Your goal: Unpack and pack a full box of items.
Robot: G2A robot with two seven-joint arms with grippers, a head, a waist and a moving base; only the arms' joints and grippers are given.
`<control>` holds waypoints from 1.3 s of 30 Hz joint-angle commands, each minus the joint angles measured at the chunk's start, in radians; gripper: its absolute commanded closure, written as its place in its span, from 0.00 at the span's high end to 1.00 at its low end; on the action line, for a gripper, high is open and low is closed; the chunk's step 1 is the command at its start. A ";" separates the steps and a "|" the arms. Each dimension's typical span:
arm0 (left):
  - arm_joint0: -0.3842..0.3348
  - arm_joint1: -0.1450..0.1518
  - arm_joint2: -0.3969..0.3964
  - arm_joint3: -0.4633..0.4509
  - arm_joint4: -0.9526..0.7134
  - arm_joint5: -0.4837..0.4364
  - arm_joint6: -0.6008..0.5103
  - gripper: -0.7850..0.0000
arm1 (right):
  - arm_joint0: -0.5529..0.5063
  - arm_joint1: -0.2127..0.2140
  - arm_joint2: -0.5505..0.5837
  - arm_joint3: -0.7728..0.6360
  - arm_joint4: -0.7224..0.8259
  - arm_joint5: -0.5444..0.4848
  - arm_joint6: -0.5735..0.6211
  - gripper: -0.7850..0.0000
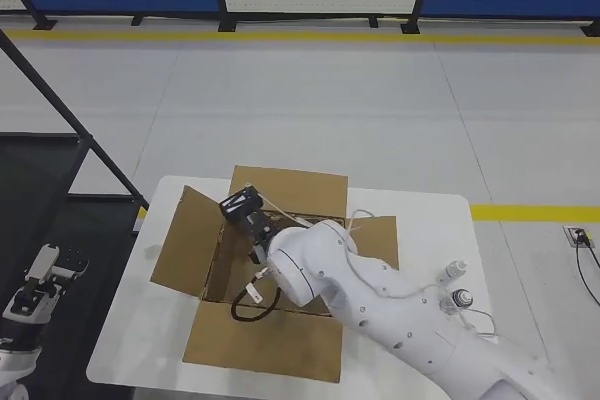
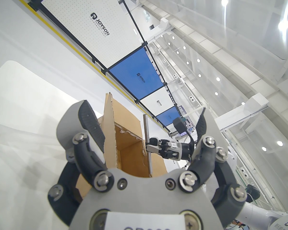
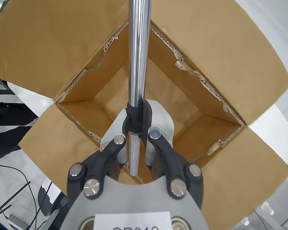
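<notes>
The fingers of the right gripper are clamped on a polished round steel rod, with the black pads pinching it from both sides. The rod hangs at a slant over the mouth of the open brown cardboard box. The box sits mid-table on the white table with all four flaps folded out, and the part of its floor on show is bare. The left gripper hangs off the table at nine o'clock from the box, its fingers spread wide and holding nothing. Two small white bottles stand at three o'clock from the box, near the table edge.

Whether the rod is going in or coming out cannot be told. Either way, I judge the risks as follows:
- The slick round shaft could slide or swing between the narrow pads.
- Its lower end could snag the torn corrugated rim or a flap.
- A push on a wall could shove the box, since nothing steadies it.
- A swing toward three o'clock might topple the bottles.
</notes>
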 commanded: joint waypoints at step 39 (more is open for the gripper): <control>0.000 0.000 0.000 0.000 0.000 0.000 0.000 1.00 | 0.177 -0.351 -0.150 1.135 0.308 -0.517 -0.189 0.67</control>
